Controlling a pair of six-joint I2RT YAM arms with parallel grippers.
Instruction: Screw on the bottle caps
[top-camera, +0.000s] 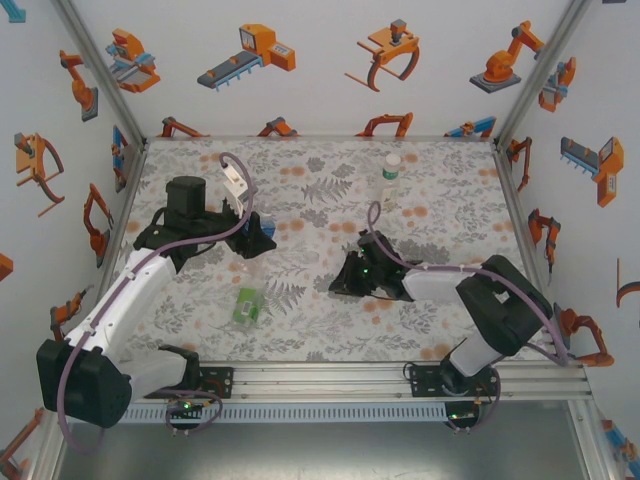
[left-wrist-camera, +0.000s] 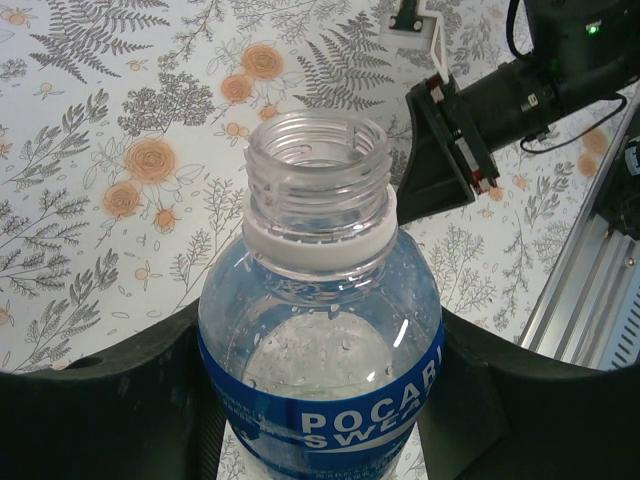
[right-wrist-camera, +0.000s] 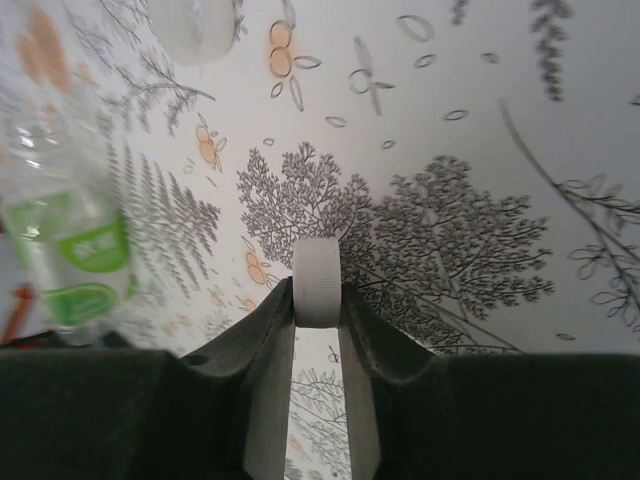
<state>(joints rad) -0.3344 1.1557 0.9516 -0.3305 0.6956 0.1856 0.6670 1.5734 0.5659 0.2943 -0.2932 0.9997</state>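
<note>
Surface: table (top-camera: 320, 190) is covered with floral print.
Room: walls (top-camera: 320, 100) are printed with orange robots (top-camera: 255, 48).
Left gripper (top-camera: 252, 233): uncapped blue-labelled bottle (left-wrist-camera: 320, 330) is clasped.
Right gripper (right-wrist-camera: 318, 310): white cap (right-wrist-camera: 318, 272) is pinched edgewise.

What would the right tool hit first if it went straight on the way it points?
Probably the flowered table cover, just past the white cap pinched in the right tool. The green-labelled bottle sits off to one side, out of line. Depth unclear.

We are seeing bright, even light, shadows falling soft. Glare is glinting on the blue-labelled bottle (left-wrist-camera: 320, 330). In the right wrist view, left side, the green-labelled bottle (right-wrist-camera: 75, 240) is blurring.
</note>
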